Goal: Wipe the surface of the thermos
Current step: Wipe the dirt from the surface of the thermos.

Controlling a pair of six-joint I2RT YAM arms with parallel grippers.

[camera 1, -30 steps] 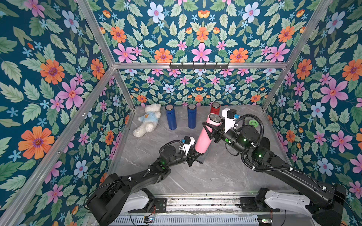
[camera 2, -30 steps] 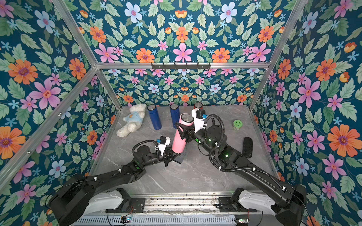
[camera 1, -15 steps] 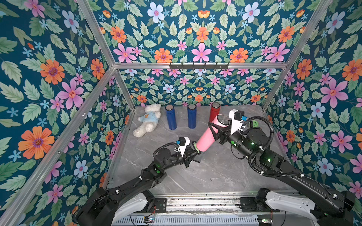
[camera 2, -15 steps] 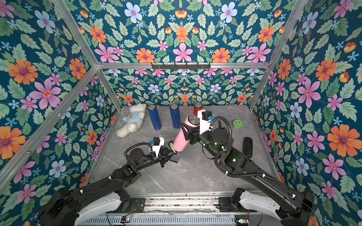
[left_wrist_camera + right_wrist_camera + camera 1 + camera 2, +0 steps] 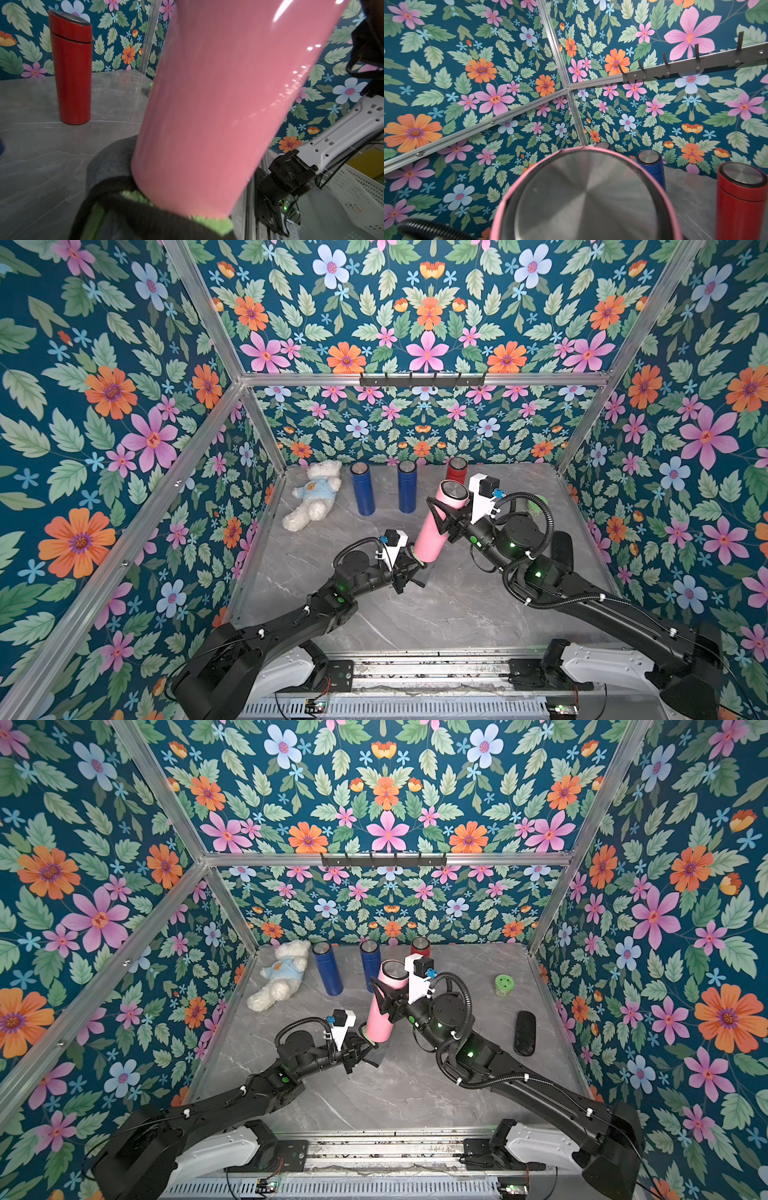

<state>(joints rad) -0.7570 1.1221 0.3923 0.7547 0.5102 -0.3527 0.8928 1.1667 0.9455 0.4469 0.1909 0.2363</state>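
**Item: pink thermos** (image 5: 436, 526). Lifted clear of the table over its middle and tilted, steel lid (image 5: 587, 197) up and toward the back wall, base down and toward the left arm. Glossy pink body, lid on.

**Holder: right gripper** (image 5: 448, 517). Jaws are clamped across the upper body of the pink thermos, just below the lid, one black finger on each side.

**Tool: left gripper** (image 5: 409, 568). Sits at the base of the pink thermos with its jaws pinched narrow on a green cloth (image 5: 214, 224). The wrist view shows the fuzzy green edge between the dark fingers, right against the bottom rim of the thermos. It seems to touch there, though the close view is blurred. In a top view only a sliver of the green cloth (image 5: 364, 1029) shows beside the base.

**Surface: grey marbled table** (image 5: 436, 614).

**Back row, standing upright near the rear wall:**
- two blue thermoses (image 5: 362, 489) (image 5: 406, 487)
- one red thermos (image 5: 456, 470), just behind the lifted pink one

**Other contents:**
- white teddy bear (image 5: 313, 499) in a blue shirt, lying at the back left corner
- small green round object (image 5: 504, 984), toward the back right
- black oblong object (image 5: 525, 1032), lying near the right wall

**Surround:** floral-papered walls on an aluminium frame, with a dark hook rail (image 5: 422, 379) across the back.
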